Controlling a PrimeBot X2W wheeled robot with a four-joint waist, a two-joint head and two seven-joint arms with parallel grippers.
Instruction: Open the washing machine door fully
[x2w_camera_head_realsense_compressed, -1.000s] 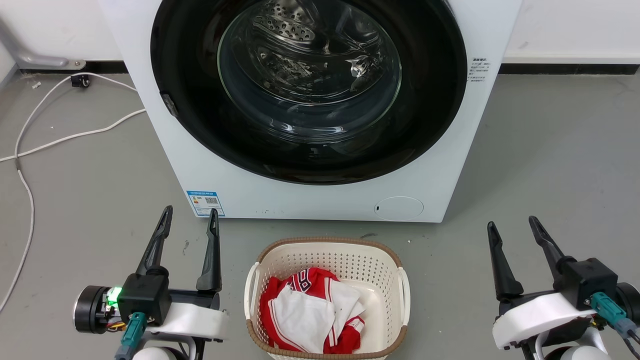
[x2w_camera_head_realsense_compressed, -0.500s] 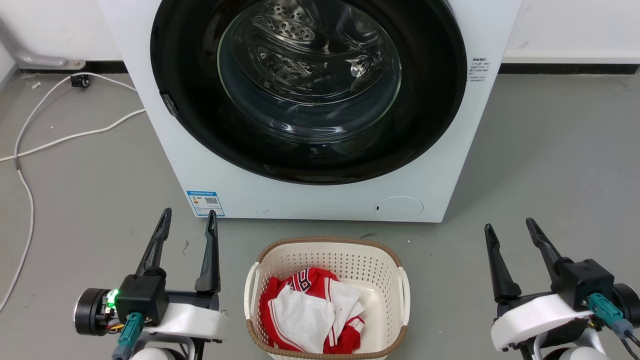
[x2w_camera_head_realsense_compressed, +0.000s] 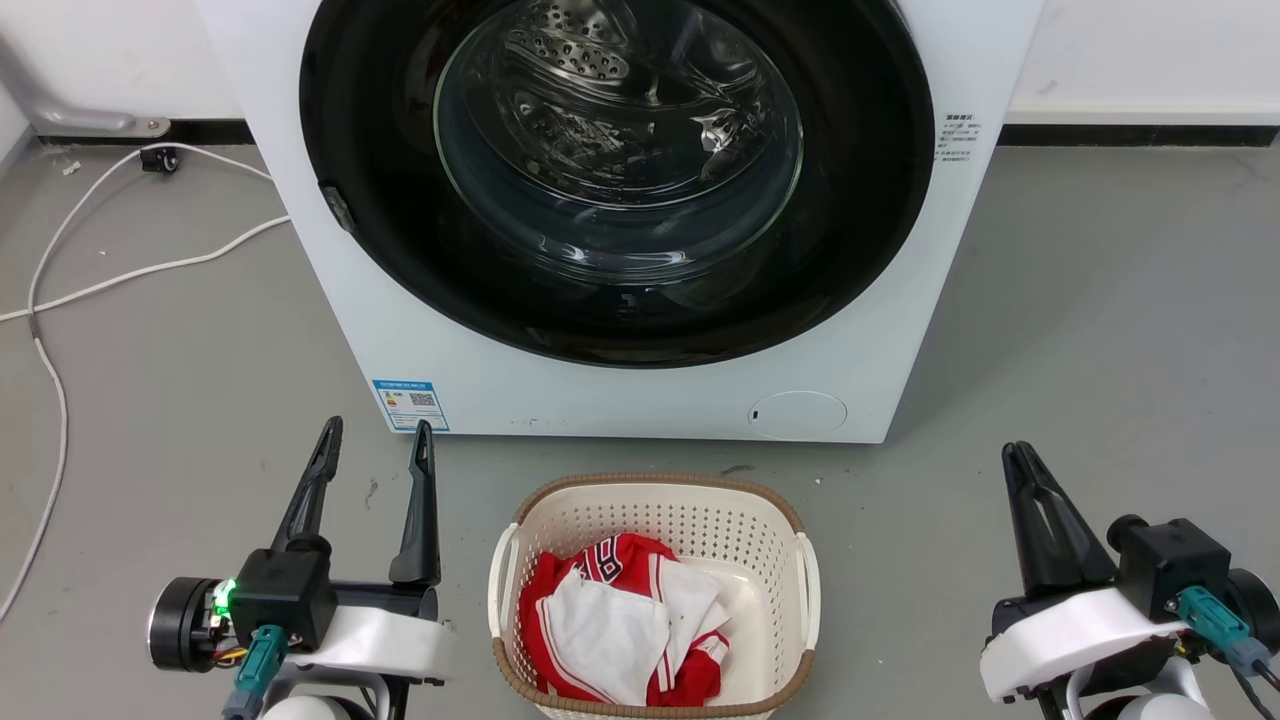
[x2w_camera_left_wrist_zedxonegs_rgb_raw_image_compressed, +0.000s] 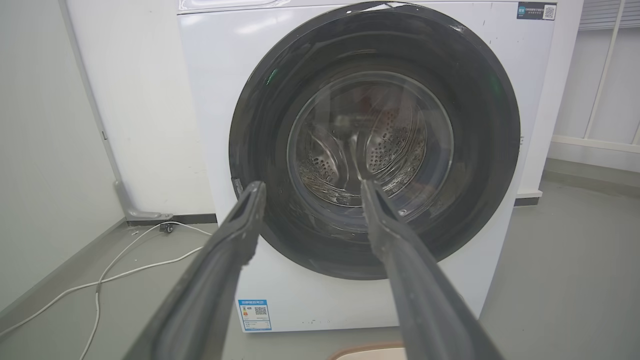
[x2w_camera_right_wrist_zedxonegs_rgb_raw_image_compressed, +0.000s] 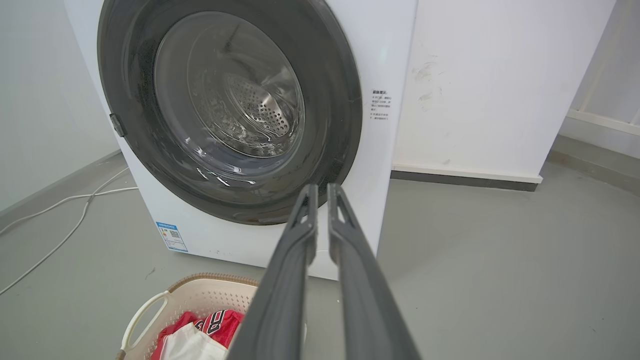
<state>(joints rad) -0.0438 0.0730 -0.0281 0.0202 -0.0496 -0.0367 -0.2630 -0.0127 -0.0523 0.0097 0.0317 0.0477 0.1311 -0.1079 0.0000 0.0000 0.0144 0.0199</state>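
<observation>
Washing machine door (x2w_camera_head_realsense_compressed: 618, 180) shut flush on the machine front. Left gripper (x2w_camera_head_realsense_compressed: 378, 435) spread wide, right gripper (x2w_camera_head_realsense_compressed: 1022, 460) pinched nearly together — both empty, well short of it. Risk: grip slips off the glossy rim (little to hook), or door swing clips the basket (x2w_camera_head_realsense_compressed: 655, 490).

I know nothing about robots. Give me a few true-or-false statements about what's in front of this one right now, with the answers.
1. The washing machine door is shut. True.
2. The right gripper has its fingers spread wide. False: its fingers are closed together, holding nothing.
3. The left gripper is open and touches nothing. True.
4. The laundry basket is empty. False: it holds red and white clothes.
5. A white cable lies on the floor at the robot's left. True.
</observation>
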